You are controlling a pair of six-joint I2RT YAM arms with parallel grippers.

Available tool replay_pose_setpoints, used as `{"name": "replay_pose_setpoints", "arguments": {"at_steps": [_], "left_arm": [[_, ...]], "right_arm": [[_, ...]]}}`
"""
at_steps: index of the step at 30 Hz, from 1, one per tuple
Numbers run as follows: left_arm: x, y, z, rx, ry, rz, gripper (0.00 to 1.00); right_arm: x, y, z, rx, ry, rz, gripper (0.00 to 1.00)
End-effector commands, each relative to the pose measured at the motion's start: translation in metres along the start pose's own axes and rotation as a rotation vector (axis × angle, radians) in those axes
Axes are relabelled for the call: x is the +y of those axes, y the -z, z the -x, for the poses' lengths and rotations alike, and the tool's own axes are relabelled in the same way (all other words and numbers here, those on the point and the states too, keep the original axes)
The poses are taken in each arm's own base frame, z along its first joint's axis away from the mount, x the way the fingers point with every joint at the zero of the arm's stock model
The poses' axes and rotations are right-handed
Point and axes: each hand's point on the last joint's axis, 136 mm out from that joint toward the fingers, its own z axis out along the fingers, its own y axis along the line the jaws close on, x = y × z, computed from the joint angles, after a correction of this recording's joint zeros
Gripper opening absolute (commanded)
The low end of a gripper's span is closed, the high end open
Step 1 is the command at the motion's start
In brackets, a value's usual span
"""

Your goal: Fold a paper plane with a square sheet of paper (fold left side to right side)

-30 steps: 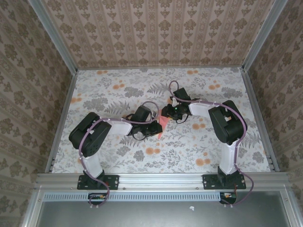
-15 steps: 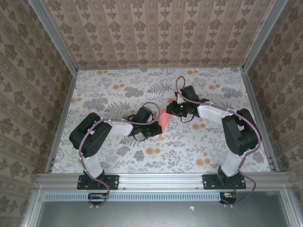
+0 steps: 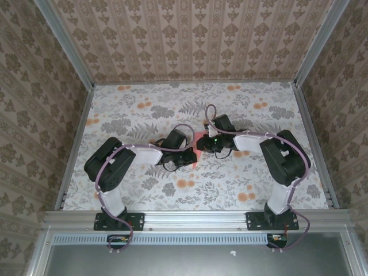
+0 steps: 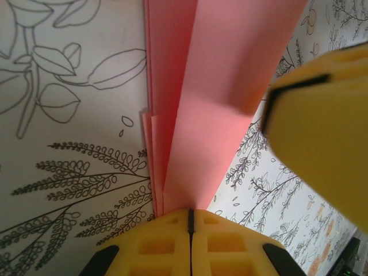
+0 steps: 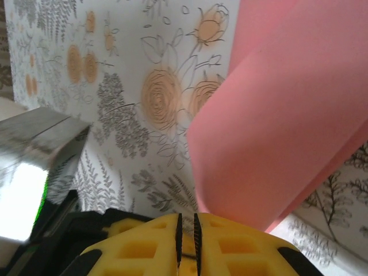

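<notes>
left hand: reaches right, low over the tabletop, pads clamped on the folded pink paper.
right hand: reaches left, pads nearly together; hold on paper unclear.
paper: mid-tabletop between both hands, one flap lifted.

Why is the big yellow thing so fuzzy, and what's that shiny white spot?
Left wrist view: the yellow finger on the right sits too close to the lens, so it blurs. Right wrist view: a glossy grey part catches glare, and the pink paper looks soft. Top view: even light, sharp.
</notes>
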Motion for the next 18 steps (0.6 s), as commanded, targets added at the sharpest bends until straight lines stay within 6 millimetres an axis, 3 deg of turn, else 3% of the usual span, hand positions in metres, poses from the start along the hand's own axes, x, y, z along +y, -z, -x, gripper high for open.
{"name": "replay_pose_setpoints", "arguments": {"at_steps": [1,18], "left_arm": [[0.041,-0.004,-0.030,0.091,0.040,0.156,0.06],[0.044,-0.003,-0.031,0.095,0.038,0.168,0.05]], "right_arm": [[0.005,-0.008,0.009,-0.005,0.030,0.028,0.16],[-0.019,-0.028,0.018,-0.004,0.041,-0.042,0.15]]}}
